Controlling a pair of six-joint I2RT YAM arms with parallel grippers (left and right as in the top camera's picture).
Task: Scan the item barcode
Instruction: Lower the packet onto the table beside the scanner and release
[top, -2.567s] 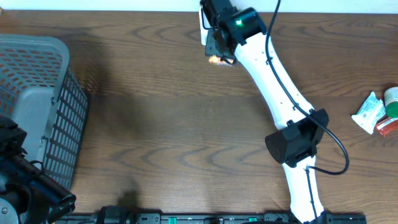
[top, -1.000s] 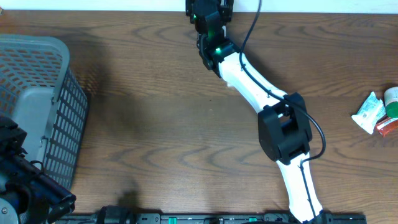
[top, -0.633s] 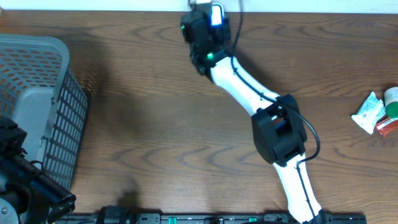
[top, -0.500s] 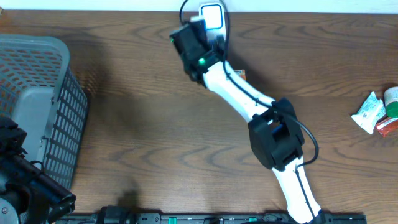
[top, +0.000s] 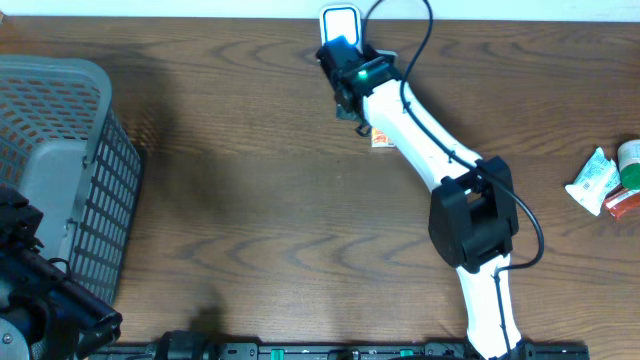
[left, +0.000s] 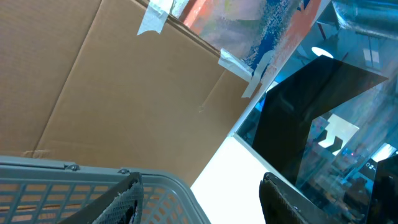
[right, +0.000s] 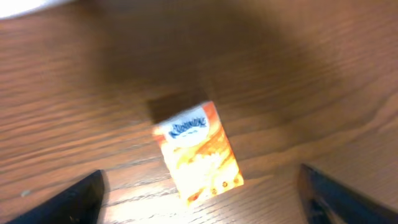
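Observation:
A small orange and white box lies flat on the wooden table, partly under my right arm; it is the item. In the right wrist view the box rests on the wood just beyond my right gripper, whose dark fingers stand wide apart and open, touching nothing. From overhead my right gripper sits just below the white scanner at the table's far edge. My left gripper is open with nothing between its fingers, hovering over the grey basket's rim.
A grey mesh basket stands at the left edge, with my left arm at its front. At the far right lie a white-green packet, a green-capped container and a red item.
The right gripper has let go of the orange box, which now lies on the table. The right arm swung left past the scanner and back. The left arm has not moved.

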